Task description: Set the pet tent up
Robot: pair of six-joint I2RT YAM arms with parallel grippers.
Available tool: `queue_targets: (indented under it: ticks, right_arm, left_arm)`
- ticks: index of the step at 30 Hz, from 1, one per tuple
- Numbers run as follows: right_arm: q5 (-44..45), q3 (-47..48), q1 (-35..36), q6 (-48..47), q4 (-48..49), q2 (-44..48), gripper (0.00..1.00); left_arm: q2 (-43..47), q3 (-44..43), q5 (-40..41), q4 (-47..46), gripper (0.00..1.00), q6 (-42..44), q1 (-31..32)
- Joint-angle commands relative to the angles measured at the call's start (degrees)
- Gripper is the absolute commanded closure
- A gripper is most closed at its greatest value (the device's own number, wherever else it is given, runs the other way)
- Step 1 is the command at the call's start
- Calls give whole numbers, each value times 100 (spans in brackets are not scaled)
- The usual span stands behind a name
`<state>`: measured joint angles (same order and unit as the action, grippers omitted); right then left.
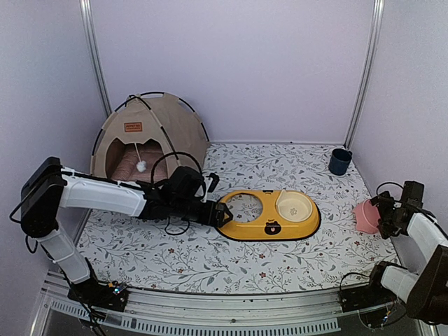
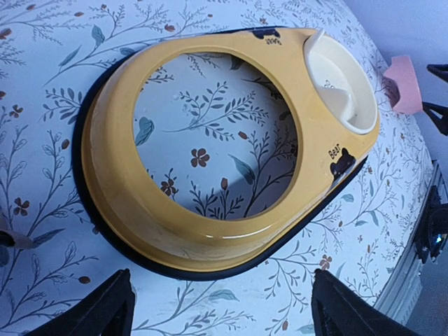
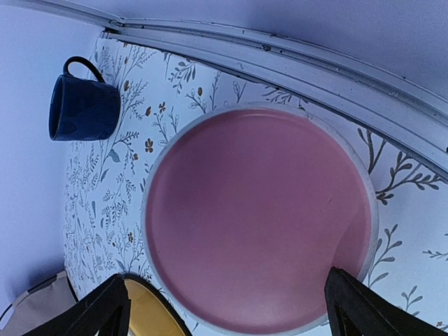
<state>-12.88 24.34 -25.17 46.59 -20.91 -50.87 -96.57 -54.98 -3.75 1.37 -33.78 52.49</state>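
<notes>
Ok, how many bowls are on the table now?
2. A cream bowl sits in the right hole of the yellow stand; a pink bowl is near the right edge of the table. Inside the tent is partly hidden.

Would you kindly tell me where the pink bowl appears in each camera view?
Top view: pink bowl at far right, mid-height.
Left wrist: the bowl, small, at upper right.
Right wrist: the bowl fills the centre.
Shared landmark: the yellow bowl stand, in all three views.
</notes>
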Motion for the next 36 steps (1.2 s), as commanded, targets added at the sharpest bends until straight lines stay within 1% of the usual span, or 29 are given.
queue_targets:
  ticks: [1,5,7,14,18,27,33,36]
  right_arm:
    - [-522,-333,-97,296,-65,73,1]
    - [-774,-517,-103,647,155,86,1]
    - [-732,-503,-107,705,127,122,1]
    - [-253,-60,-107,623,-596,413,1]
    - [-287,107,-105,597,-870,481,1]
    - [-278,44,-111,601,-1233,674,1]
    - [11,269,-103,535,-1623,882,1]
    - [-4,336,-110,528,-1714,878,1]
  left_arm:
    - [310,239,62,-238,12,121,-9]
    - [407,352,32,-307,12,117,-41]
    - [436,393,28,-348,12,116,-49]
    - [438,443,-33,-486,12,93,-89]
    - [438,478,-71,-553,12,99,-91]
    - [437,557,-145,-681,12,105,-147]
    - [447,614,-198,-783,12,91,-182]
    - [431,638,-239,-843,12,78,-201]
